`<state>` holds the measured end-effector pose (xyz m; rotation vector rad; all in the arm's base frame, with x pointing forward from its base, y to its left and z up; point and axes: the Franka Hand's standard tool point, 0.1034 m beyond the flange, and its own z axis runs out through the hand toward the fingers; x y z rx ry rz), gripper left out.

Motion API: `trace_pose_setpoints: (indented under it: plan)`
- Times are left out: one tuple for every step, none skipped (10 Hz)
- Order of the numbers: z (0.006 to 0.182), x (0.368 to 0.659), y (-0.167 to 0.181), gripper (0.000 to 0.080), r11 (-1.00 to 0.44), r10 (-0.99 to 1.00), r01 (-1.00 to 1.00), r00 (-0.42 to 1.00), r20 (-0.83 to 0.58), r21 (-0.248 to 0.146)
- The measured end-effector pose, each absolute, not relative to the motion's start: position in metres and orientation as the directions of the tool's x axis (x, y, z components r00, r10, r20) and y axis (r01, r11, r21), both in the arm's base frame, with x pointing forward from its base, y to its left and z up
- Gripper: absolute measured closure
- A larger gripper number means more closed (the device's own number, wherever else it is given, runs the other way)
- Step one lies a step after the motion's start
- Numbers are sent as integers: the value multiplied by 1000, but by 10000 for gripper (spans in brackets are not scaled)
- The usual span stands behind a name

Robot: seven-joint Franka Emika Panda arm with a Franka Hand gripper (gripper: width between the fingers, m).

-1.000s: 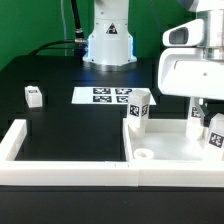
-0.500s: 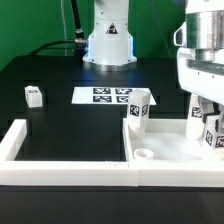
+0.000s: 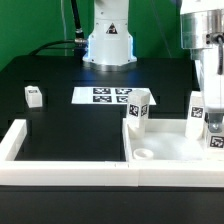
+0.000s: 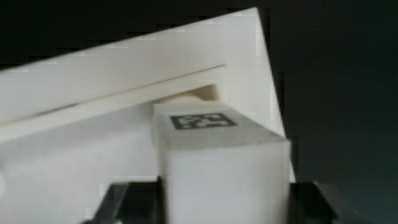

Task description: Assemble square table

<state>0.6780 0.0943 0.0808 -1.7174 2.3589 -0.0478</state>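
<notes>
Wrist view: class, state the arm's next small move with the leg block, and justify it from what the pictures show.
Probably ease the leg block down toward the corner of the square slab. The fingers seem closed on the block, its tagged end sits right at that corner, and it does not look seated yet.

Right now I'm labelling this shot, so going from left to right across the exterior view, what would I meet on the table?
Lone leg block → marker board → upright leg block → pincer, closed on another leg block over the tabletop.
</notes>
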Motion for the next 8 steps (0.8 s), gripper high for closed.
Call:
trace_pose_setpoints:
  plan:
    - [81, 676, 95, 492, 438, -893, -884, -407, -191, -165]
    - [81, 676, 95, 492, 404, -909, -897, -374, -185, -176]
    - [80, 675, 95, 438, 389, -916, -904, -358, -181, -178]
    - [79, 675, 95, 272, 385, -917, -906, -355, -179, -177]
    - [79, 676, 97, 272, 170, -982, -963, -148, -120, -208]
    - [77, 676, 103, 175, -29, -996, -974, 46, -71, -226]
    - [76, 674, 110, 157, -141, -987, -963, 156, -46, -227]
    - [76, 674, 109, 157, -210, -975, -951, 222, -27, -229]
